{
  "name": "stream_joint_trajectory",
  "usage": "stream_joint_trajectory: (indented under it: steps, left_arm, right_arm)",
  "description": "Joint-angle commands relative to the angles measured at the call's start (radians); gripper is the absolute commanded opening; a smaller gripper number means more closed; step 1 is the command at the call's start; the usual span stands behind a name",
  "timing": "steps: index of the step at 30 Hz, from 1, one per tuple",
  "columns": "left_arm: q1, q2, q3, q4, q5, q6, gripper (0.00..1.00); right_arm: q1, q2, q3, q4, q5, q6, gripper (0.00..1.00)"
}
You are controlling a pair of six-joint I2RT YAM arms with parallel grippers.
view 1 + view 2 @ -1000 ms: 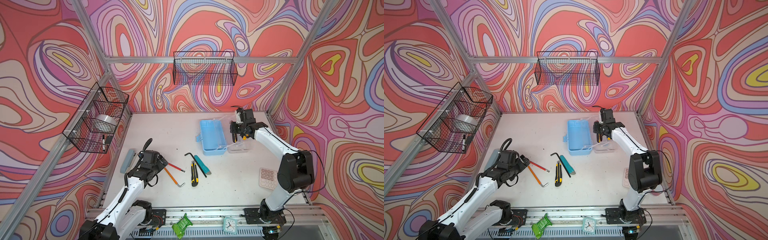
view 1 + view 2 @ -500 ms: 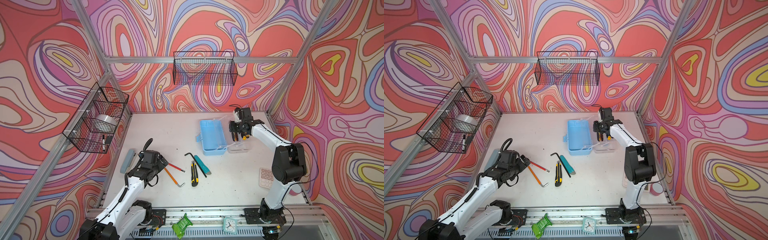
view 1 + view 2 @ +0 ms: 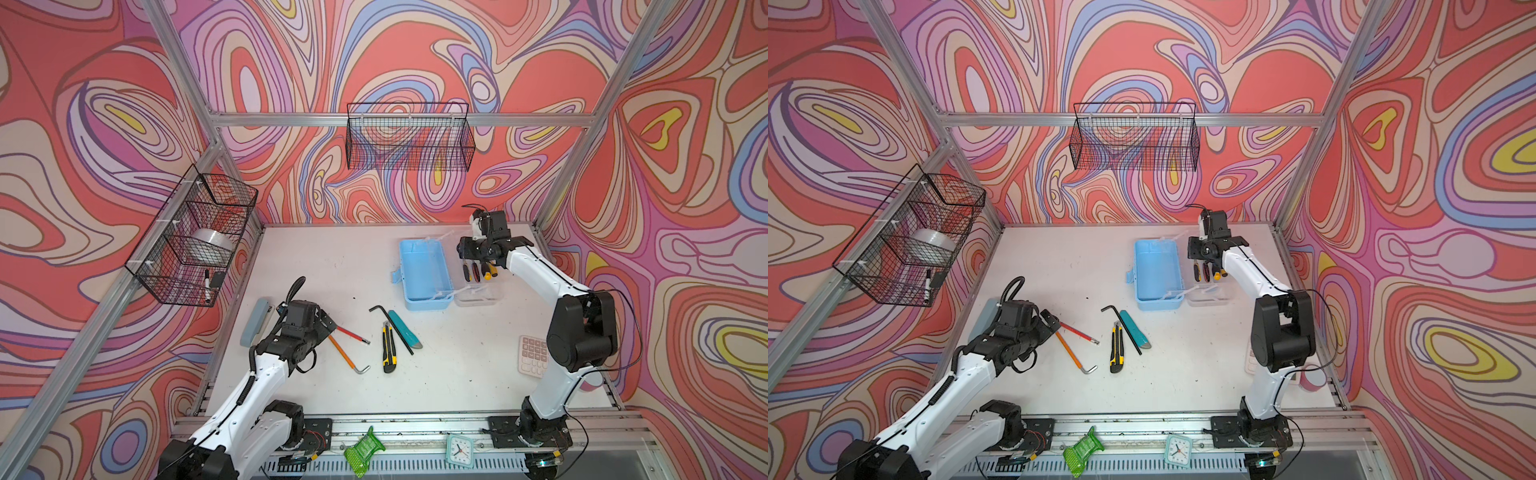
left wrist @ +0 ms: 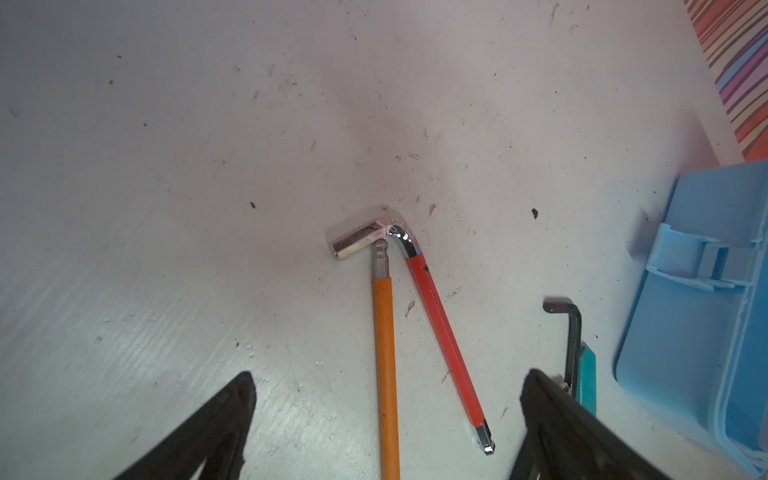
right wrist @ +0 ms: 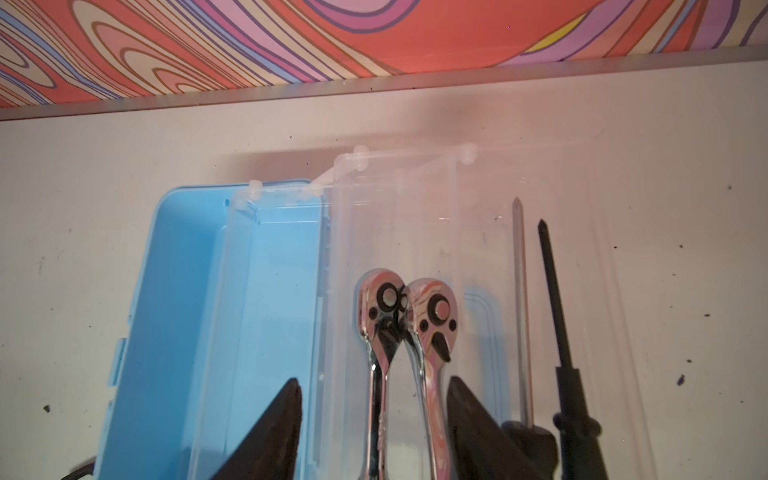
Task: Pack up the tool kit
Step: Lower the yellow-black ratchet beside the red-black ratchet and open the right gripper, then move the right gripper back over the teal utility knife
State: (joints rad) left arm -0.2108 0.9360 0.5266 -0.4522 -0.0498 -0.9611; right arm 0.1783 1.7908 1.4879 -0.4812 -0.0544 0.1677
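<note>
1. Jaws of the right gripper (image 5: 374,381) stood parted on either side of two ratchets (image 5: 434,309) and touched neither, so both tools were released.
2. The ratchets lay side by side in the clear tray (image 3: 478,296), with two screwdrivers (image 5: 575,415) just to their right. I could not tell the tray from the open lid.
3. The left gripper (image 4: 388,374) was spread wide and held nothing. It hovered at the near left over the orange hex key (image 4: 384,353) and the red hex key (image 4: 444,332), with both shafts between its fingers.
4. The tool box (image 3: 422,266) sat open at the far middle of the table, touching the tray on its right. Its blue well was bare.
5. The black hex key (image 4: 574,340), the yellow utility knife (image 3: 388,347) and the teal utility knife (image 3: 405,330) were still loose mid-table.
6. Step in hand, as I judged it: the ratchets had just been set down, and the packing was well short of done.
7. Next move: the right gripper should lift straight off without dragging the ratchets. The left should close on one hex key only, since the two touch at one end.
8. Compared with a second earlier, the right jaws, then clenched, had opened. The left arm and the loose tools had not shifted.
</note>
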Motion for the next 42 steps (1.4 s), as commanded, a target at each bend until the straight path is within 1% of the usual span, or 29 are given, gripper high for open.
stream_joint_trajectory:
  steps: [1, 5, 8, 11, 14, 16, 19, 21, 24, 27, 31, 33, 36, 42]
  left_arm:
    - [-0.01, 0.0, 0.004, -0.005, -0.017, -0.002, 1.0]
    - [-0.019, 0.004, 0.008, -0.008, -0.024, -0.001, 1.0]
    - [-0.029, 0.007, 0.01, -0.017, -0.039, -0.003, 1.0]
    - [-0.043, 0.013, 0.013, -0.028, -0.055, -0.012, 1.0]
    - [-0.059, 0.021, 0.018, -0.039, -0.077, -0.023, 1.0]
    - [-0.07, 0.027, 0.022, -0.044, -0.088, -0.027, 1.0]
    - [-0.082, 0.036, 0.034, -0.054, -0.103, -0.032, 1.0]
    - [-0.086, 0.04, 0.039, -0.061, -0.113, -0.036, 1.0]
    - [-0.092, 0.042, 0.04, -0.059, -0.114, -0.04, 1.0]
    - [-0.098, 0.048, 0.045, -0.058, -0.114, -0.041, 1.0]
    - [-0.103, 0.056, 0.052, -0.067, -0.131, -0.059, 1.0]
    - [-0.104, 0.055, 0.054, -0.078, -0.147, -0.077, 1.0]
    - [-0.104, 0.046, 0.055, -0.083, -0.154, -0.084, 1.0]
    - [-0.108, 0.052, 0.076, -0.103, -0.162, -0.074, 1.0]
  right_arm:
    - [0.0, -0.083, -0.014, 0.014, -0.018, 0.009, 0.61]
    - [0.0, -0.14, -0.045, 0.021, -0.064, 0.028, 0.66]
    - [0.01, -0.184, -0.086, 0.021, -0.077, 0.078, 0.67]
    - [0.041, -0.233, -0.15, 0.029, -0.049, 0.141, 0.67]
    - [0.091, -0.28, -0.219, 0.034, 0.028, 0.204, 0.68]
    - [0.134, -0.305, -0.258, 0.052, 0.064, 0.22, 0.68]
    - [0.202, -0.329, -0.29, 0.059, 0.114, 0.229, 0.68]
    - [0.246, -0.347, -0.316, 0.078, 0.12, 0.227, 0.67]
    - [0.308, -0.372, -0.365, 0.128, 0.104, 0.192, 0.64]
    - [0.351, -0.375, -0.393, 0.126, 0.082, 0.15, 0.62]
    - [0.417, -0.381, -0.464, 0.156, 0.054, 0.146, 0.6]
    - [0.453, -0.383, -0.503, 0.18, 0.06, 0.145, 0.58]
    - [0.486, -0.373, -0.542, 0.194, 0.073, 0.158, 0.55]
    - [0.542, -0.327, -0.584, 0.208, 0.099, 0.161, 0.56]
